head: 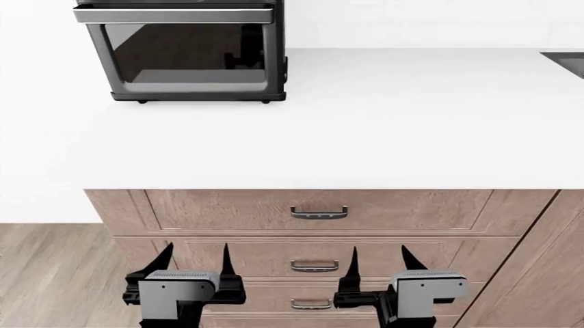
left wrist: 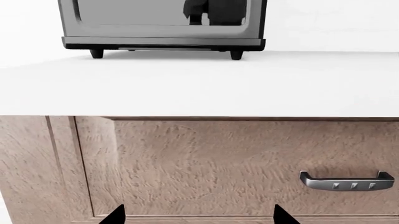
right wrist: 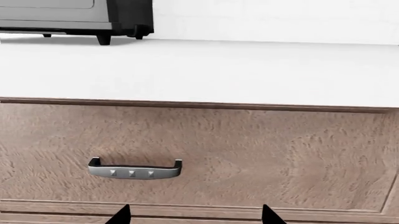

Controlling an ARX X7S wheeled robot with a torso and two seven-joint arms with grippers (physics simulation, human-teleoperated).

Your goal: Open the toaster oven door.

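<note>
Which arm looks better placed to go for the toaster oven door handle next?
Left, probably. The left gripper sits almost straight below the toaster oven door and its silver handle; the right gripper is further off to the side. Both are open, low by the drawers.

toaster oven (right wrist: 93, 21) on countertop (right wrist: 206, 70), drawer handle (right wrist: 134, 170) below

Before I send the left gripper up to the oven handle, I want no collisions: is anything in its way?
No object does; the left gripper sits below the countertop edge, so rise past it toward the silver handle.
</note>
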